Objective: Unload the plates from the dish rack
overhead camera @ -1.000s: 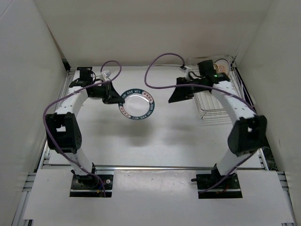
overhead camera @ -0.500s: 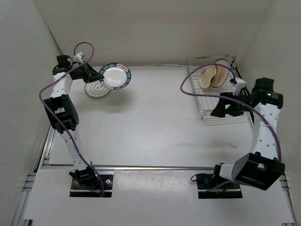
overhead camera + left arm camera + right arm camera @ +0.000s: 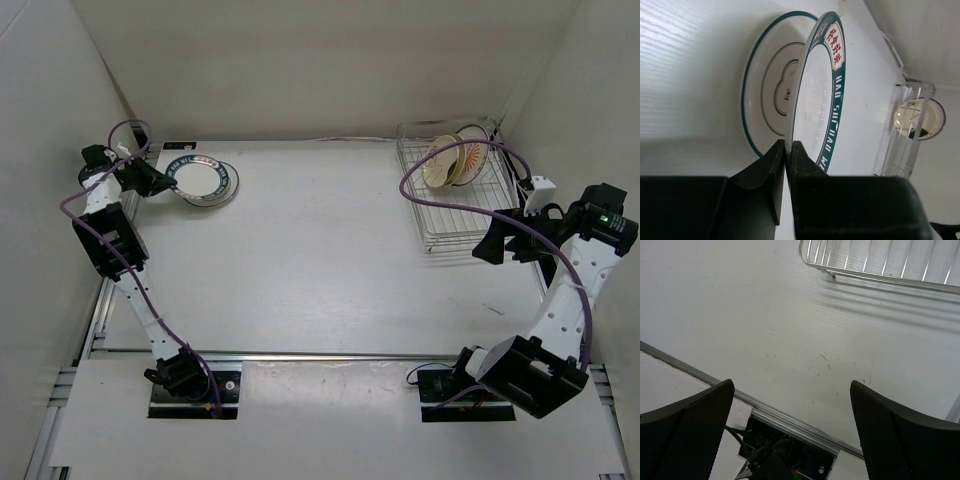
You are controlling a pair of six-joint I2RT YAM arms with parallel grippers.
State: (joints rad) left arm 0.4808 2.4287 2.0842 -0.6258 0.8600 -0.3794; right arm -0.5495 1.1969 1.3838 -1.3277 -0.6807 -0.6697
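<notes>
Probably slick and brittle, the white round plate with dark lettered rim (image 3: 816, 95) is pinched at its rim by the left gripper (image 3: 788, 150), far left of the silver wire dish rack (image 3: 462, 215); the right gripper (image 3: 791, 385) gapes empty near that rack.

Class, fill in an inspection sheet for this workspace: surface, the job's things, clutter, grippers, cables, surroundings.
Surface: white table, faint scuffs near the rack.
Job's things: silver wire dish rack holds a plain tan plate and an orange-sunburst plate, both leaning. The white plate with dark lettered rim is held tilted over a green-rimmed white plate.
Clutter: clear plastic stand beside those plates.
Grippers: left gripper has its fingers shut on the lettered plate's rim. The right gripper is open and empty, short of the rack.
Cables: purple cables loop along both arms.
Surroundings: white enclosure walls.
</notes>
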